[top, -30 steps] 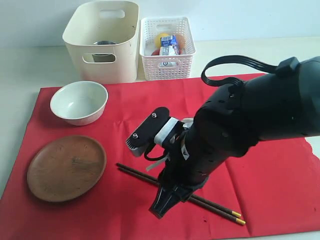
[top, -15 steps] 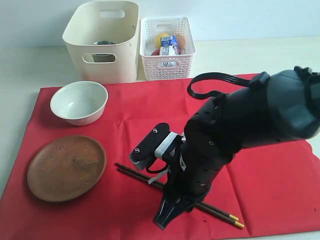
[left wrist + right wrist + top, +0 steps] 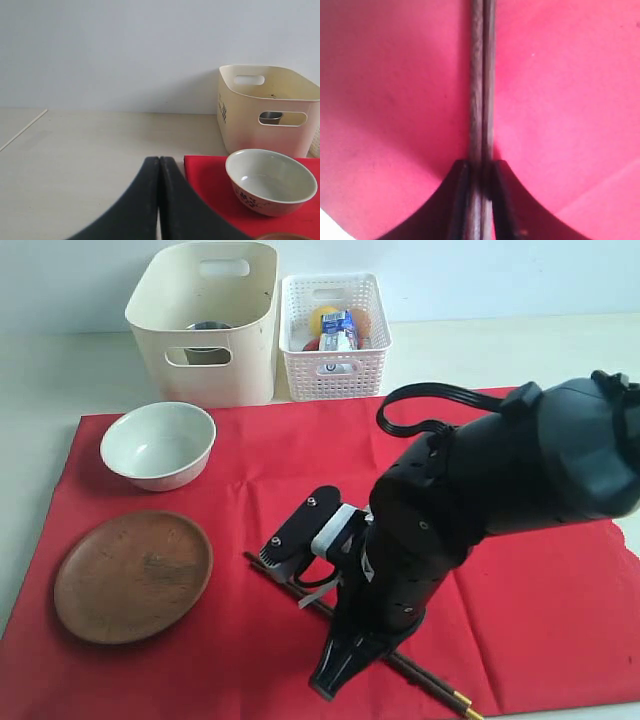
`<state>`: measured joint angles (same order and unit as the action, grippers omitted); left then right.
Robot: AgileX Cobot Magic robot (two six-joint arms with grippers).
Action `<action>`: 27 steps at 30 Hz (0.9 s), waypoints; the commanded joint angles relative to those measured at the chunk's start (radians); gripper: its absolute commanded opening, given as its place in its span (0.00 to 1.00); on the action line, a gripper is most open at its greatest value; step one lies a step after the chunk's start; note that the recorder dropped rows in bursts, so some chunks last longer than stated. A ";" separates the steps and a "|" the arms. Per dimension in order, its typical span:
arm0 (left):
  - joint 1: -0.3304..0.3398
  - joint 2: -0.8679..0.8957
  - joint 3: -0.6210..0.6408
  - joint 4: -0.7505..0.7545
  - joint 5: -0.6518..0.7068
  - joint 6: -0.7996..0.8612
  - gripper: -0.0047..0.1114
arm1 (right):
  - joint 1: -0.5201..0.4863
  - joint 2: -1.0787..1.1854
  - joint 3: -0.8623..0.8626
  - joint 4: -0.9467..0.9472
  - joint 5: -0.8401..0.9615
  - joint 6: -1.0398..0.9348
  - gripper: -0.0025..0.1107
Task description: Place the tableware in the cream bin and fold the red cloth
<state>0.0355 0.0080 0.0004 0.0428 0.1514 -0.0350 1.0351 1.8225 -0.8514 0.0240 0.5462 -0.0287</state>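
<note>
On the red cloth (image 3: 250, 455): chopsticks pick-up

Left gripper (image 3: 159, 162) sits pressed shut, bowl (image 3: 270, 181) and cream bin (image 3: 245, 130) ahead of it. Right gripper (image 3: 481, 172) is narrow, jaws pinching the chopsticks (image 3: 482, 75), which run straight out past its tips. Next, likely: open the jaws again, still at the cloth.

no readable text, milk carton (image 3: 340, 330) print too small
</note>
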 commanded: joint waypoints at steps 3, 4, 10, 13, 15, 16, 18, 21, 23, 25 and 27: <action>0.003 -0.003 0.000 -0.005 -0.004 0.000 0.04 | -0.006 -0.064 0.006 -0.034 0.027 -0.005 0.02; 0.003 -0.003 0.000 -0.005 -0.004 0.000 0.04 | -0.006 -0.065 0.006 -0.034 0.027 -0.005 0.02; 0.003 -0.003 0.000 -0.005 -0.004 0.000 0.04 | -0.006 -0.063 0.006 -0.048 0.023 -0.005 0.02; 0.003 -0.003 0.000 -0.005 -0.004 0.000 0.04 | -0.006 -0.063 0.006 -0.046 0.023 -0.005 0.02; 0.003 -0.003 0.000 -0.005 -0.004 0.000 0.04 | -0.006 -0.063 0.006 -0.046 0.008 0.029 0.02; 0.003 -0.003 0.000 -0.005 -0.004 0.000 0.04 | -0.006 -0.063 0.006 -0.046 -0.001 0.057 0.03; 0.003 -0.003 0.000 -0.005 -0.004 0.000 0.04 | -0.006 -0.063 0.006 -0.041 -0.021 0.067 0.09; 0.003 -0.003 0.000 -0.005 -0.004 0.000 0.04 | -0.006 -0.061 0.006 -0.024 -0.022 0.056 0.17; 0.003 -0.003 0.000 -0.005 -0.004 0.000 0.04 | -0.006 -0.034 0.006 -0.024 -0.032 0.056 0.17; 0.003 -0.003 0.000 -0.005 -0.004 0.000 0.04 | -0.006 0.003 0.006 -0.024 -0.046 0.056 0.17; 0.003 -0.003 0.000 -0.005 -0.004 0.000 0.04 | -0.006 0.036 0.006 -0.024 -0.052 0.056 0.17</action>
<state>0.0355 0.0080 0.0004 0.0428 0.1514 -0.0350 1.0351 1.8227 -0.8496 0.0000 0.5125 0.0281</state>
